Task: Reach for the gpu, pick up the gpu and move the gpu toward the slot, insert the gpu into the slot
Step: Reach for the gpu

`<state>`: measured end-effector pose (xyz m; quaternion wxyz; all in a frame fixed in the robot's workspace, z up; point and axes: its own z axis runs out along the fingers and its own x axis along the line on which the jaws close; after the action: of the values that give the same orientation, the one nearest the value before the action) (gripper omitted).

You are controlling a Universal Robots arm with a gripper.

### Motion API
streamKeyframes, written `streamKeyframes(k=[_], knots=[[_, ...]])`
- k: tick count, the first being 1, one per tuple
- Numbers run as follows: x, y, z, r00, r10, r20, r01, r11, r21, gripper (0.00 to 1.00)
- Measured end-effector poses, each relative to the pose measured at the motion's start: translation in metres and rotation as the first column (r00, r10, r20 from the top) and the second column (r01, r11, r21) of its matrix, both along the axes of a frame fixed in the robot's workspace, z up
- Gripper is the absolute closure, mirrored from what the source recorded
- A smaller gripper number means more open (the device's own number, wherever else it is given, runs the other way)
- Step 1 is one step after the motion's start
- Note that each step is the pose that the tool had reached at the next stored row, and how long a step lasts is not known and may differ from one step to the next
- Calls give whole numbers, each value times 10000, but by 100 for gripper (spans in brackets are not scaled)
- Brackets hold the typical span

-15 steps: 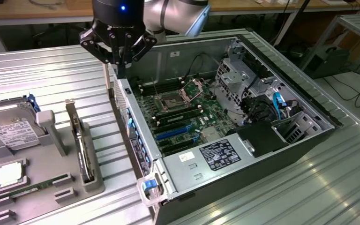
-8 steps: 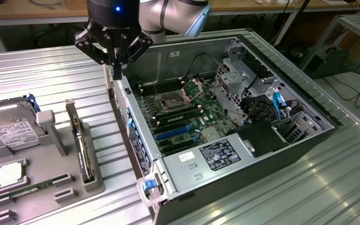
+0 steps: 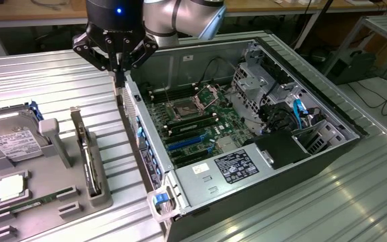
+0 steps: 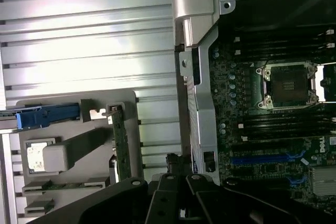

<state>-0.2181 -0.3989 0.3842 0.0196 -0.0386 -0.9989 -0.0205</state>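
Observation:
The gpu [image 3: 84, 147] stands on edge in a grey holder [image 3: 69, 194] at the exterior view's left, its silver bracket pointing up. In the wrist view the gpu [image 4: 119, 145] is a thin green-edged strip in the same holder [image 4: 79, 129]. My gripper [image 3: 119, 75] hangs shut and holds nothing. It is above the rear edge of the open computer case [image 3: 146, 151], between holder and case and apart from the gpu. In the wrist view the gripper [image 4: 176, 167] sits over that case edge. Blue slots [image 3: 185, 143] lie on the motherboard [image 4: 273, 129], one slot [image 4: 268, 157] close to the case wall.
A silver labelled hard drive [image 3: 12, 141] in a blue caddy, a processor [image 3: 8, 187] and a green memory stick [image 3: 36, 203] share the holder. The case has a CPU socket [image 3: 183, 108], drive cages [image 3: 261, 80], cables and a power supply [image 3: 237, 166]. Ribbed metal table [image 3: 46, 85] lies around.

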Motion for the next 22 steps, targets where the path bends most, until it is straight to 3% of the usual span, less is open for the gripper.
streamKeyframes(k=[22], knots=[[-221, 0, -27, 9996, 1, -292, -1, 10000, 0, 89]])
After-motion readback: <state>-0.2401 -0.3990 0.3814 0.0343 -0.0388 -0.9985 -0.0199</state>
